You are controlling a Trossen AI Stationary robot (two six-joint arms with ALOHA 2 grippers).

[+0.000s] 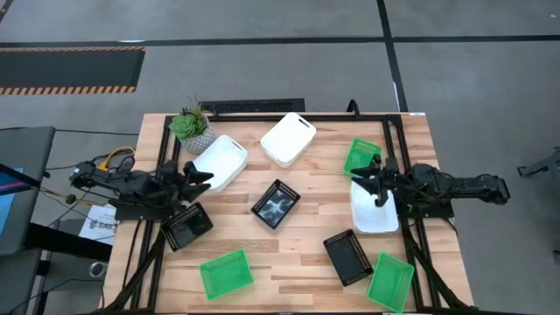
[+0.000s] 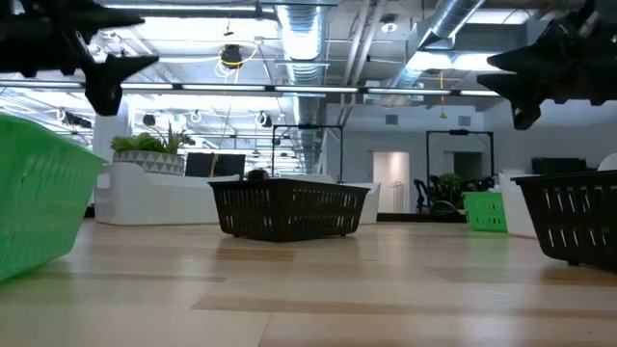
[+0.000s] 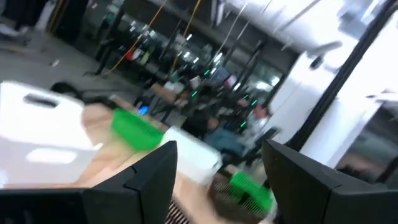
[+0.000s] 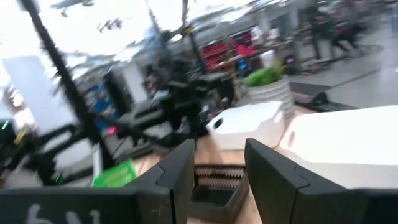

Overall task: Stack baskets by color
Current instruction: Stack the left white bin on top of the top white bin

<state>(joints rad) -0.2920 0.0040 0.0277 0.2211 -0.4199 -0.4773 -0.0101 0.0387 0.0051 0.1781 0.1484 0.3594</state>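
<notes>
The nine baskets lie spread over the wooden table, none stacked. The left gripper hangs above the left side, beside a white basket and above a black basket; its fingers are spread and hold nothing. The right gripper hangs between a green basket and another white basket, fingers also spread and empty.

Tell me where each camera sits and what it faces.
High: overhead, straight down on the table; both arms show.
Low: table height, facing the centre black basket; grippers overhead.
Left wrist: past the open left gripper across the table.
Right wrist: past the open right gripper.
Shared: high and low both show that centre black basket.
</notes>
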